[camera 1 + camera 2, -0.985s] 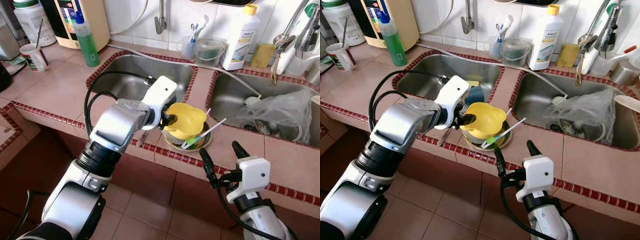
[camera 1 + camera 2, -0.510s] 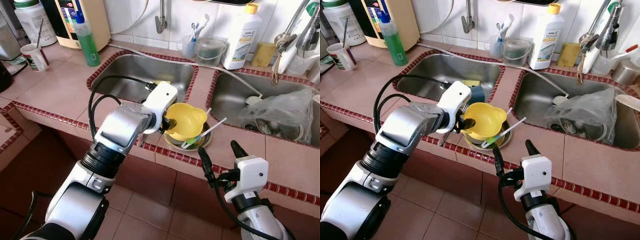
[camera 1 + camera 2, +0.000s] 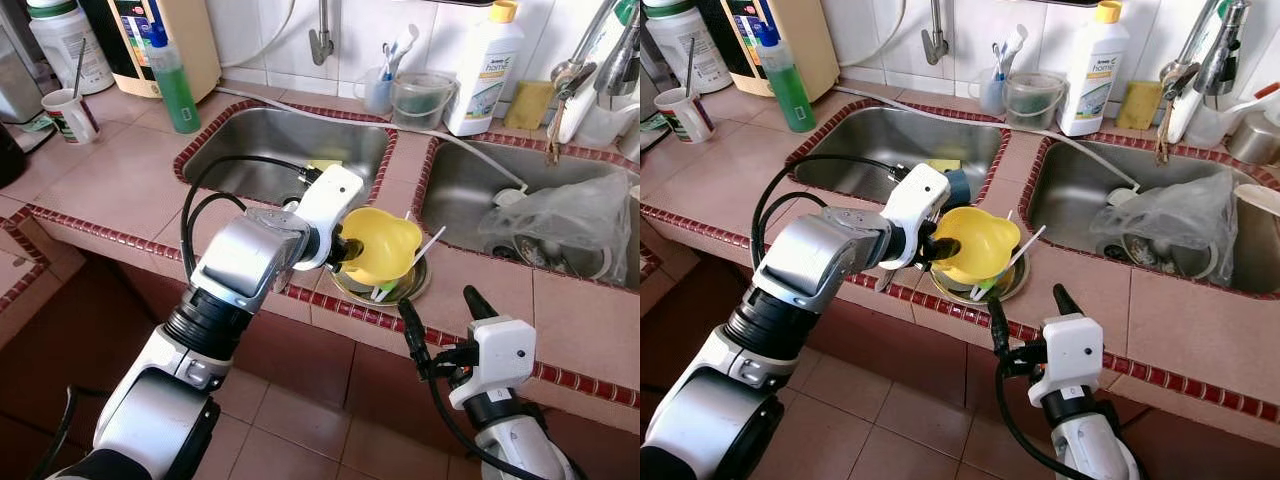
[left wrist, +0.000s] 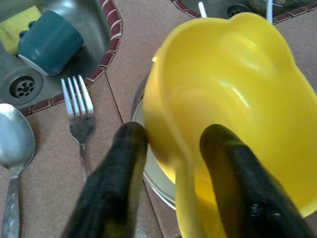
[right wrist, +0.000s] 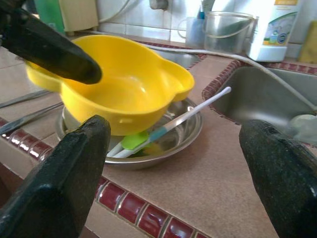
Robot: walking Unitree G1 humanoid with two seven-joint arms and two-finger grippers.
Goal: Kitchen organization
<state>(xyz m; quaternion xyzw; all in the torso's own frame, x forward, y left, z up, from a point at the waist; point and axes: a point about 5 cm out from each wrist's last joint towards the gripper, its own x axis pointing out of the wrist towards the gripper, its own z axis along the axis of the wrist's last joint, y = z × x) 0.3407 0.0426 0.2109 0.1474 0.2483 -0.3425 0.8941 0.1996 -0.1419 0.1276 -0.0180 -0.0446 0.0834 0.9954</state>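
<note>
1. We judge we are about to lift the yellow bowl point(image 3: 382, 243) off the steel dish point(image 3: 385, 288), which sits at the counter's point(image 3: 120, 180) front edge between the two sinks.
2. Next we would carry it clear without dragging the white utensil point(image 3: 418, 255).
3. Our left gripper point(image 4: 168, 144) stands open around the bowl's rim, one finger inside and one outside.
4. Our right gripper point(image 3: 438, 318) hovers above the counter edge, jaws spread wide, touching nothing.
</note>
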